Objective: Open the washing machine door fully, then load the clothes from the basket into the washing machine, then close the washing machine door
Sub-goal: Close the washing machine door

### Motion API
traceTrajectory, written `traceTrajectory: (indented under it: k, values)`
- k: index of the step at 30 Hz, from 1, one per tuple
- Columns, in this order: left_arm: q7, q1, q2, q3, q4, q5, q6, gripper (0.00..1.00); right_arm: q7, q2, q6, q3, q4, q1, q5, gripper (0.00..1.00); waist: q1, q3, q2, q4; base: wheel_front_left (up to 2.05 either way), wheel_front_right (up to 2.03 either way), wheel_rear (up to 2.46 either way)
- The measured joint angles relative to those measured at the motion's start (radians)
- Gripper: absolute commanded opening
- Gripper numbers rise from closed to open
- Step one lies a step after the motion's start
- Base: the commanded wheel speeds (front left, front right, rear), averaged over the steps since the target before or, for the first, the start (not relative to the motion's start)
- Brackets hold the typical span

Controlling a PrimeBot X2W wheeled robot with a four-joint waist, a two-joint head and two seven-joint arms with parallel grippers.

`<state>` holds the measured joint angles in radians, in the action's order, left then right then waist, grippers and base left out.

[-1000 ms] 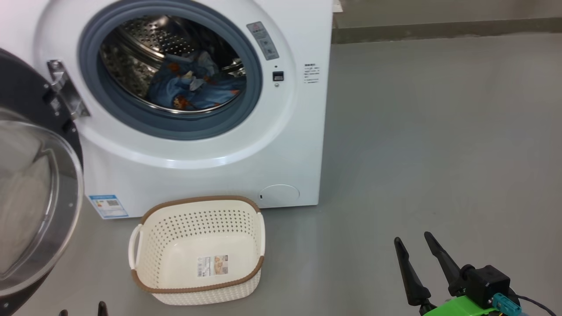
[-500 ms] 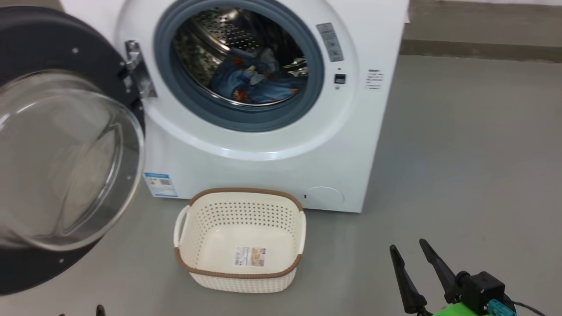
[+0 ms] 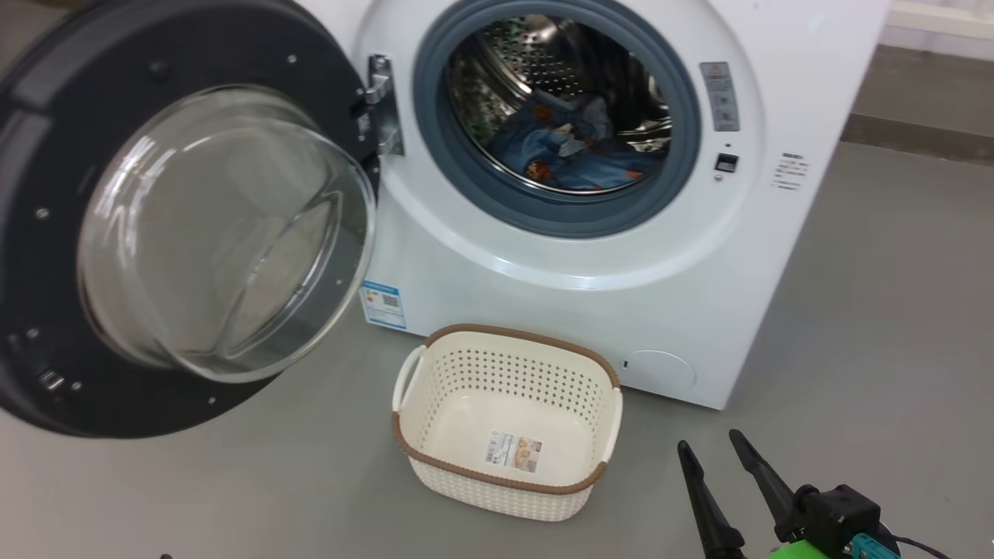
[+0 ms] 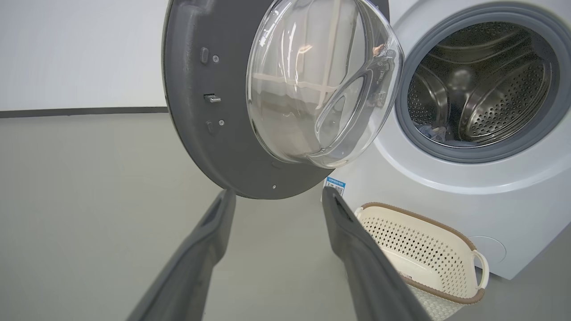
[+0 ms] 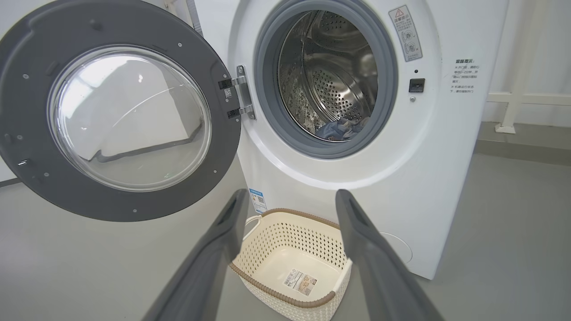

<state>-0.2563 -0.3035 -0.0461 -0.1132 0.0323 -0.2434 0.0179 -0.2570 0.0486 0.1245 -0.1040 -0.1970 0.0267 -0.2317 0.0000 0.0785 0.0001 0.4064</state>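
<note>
Step in hand, my call: closing the door; opening and loading look done, so you're on the last leg.

Head view, 9 o'clock: the washing machine door (image 3: 225, 233) hangs swung wide on its hinge (image 3: 380, 105), inner face toward you, well clear of the opening. In the left wrist view the left gripper (image 4: 279, 192) has its jaws spread wide with nothing between them; its fingers (image 4: 196, 249) aim at the door's lower rim at 12 o'clock, no contact that I can make out; the latch tongue (image 4: 213, 98) sits on the door's rim at 10 o'clock there.

Head view, 12 to 1 o'clock: the washing machine (image 3: 543, 310), with the clothes (image 3: 571, 151) heaped low in the drum (image 3: 543, 54), blue with orange print, behind the grey gasket (image 3: 559, 221); nothing seems to trail over the lip, but the right wrist view shows cloth close to it, so check. At 6 o'clock the basket (image 3: 497, 497) stands upright on the floor (image 3: 854, 310) just in front of the machine, empty bar its label (image 3: 514, 452). At 5 o'clock the right gripper (image 3: 708, 439) has its jaws apart too, holding nothing, well away from machine and basket.

Next move, as I judge it: take the left gripper round to the door's outer face on the latch side, far from the hinge; push through the arc till the latch catches; the door's bottom edge looks to pass above the basket, but I can't tell the clearance, so go slow there.
</note>
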Motion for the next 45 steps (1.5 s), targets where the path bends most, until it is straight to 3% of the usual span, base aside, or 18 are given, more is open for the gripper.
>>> traceTrajectory:
  k: [11, 28, 29, 30, 31, 39, 43, 45]
  values:
    - [0.0, -0.021, 0.0, -0.015, -0.006, -0.038, 0.032, 1.0, 0.0, -0.001, 0.0, -0.048, -0.029, -0.029, 0.014, 1.0, 0.0, -0.024, -0.0001, 0.08, 0.0, 0.0, 0.0]
    - [0.0, -0.036, 0.0, -0.011, -0.032, -0.05, 0.061, 1.0, 0.0, 0.0, 0.0, -0.067, -0.056, -0.068, 0.021, 1.0, 0.0, -0.043, 0.0, 0.095, 0.0, 0.0, 0.0]
    - [0.0, -0.039, 0.0, -0.01, -0.032, -0.05, 0.062, 0.66, 0.0, 0.0, 0.0, -0.067, -0.056, -0.068, 0.021, 1.0, 0.0, -0.043, 0.0, 0.095, 0.0, 0.0, 0.0]
    - [0.0, -0.04, 0.0, -0.01, -0.033, -0.049, 0.061, 0.17, 0.0, 0.0, 0.0, -0.067, -0.056, -0.068, 0.021, 1.0, 0.0, -0.043, -0.0001, 0.095, 0.0, 0.0, 0.0]
    - [0.0, -0.04, 0.0, -0.009, -0.034, -0.05, 0.061, 0.0, 0.0, 0.0, 0.0, -0.067, -0.056, -0.068, 0.021, 1.0, 0.0, -0.043, 0.0, 0.094, 0.0, 0.0, 0.0]
    - [0.0, -0.04, 0.0, -0.026, -0.051, -0.104, 0.046, 0.0, 0.0, 0.0, 0.0, -0.064, -0.055, -0.068, 0.021, 1.0, 0.0, -0.045, -0.0001, 0.094, 0.0, 0.0, 0.0]
    - [0.0, -0.035, 0.0, -0.063, -0.051, -0.168, 0.018, 0.0, 0.0, 0.0, 0.0, -0.059, -0.055, -0.068, 0.017, 1.0, 0.0, -0.044, 0.0, 0.092, 0.0, 0.0, 0.0]
    - [0.0, -0.004, 0.001, -0.11, -0.038, -0.244, -0.017, 0.0, 0.0, 0.0, 0.0, -0.054, -0.053, -0.068, 0.011, 1.0, 0.0, -0.044, 0.0, 0.09, 0.0, 0.0, 0.0]
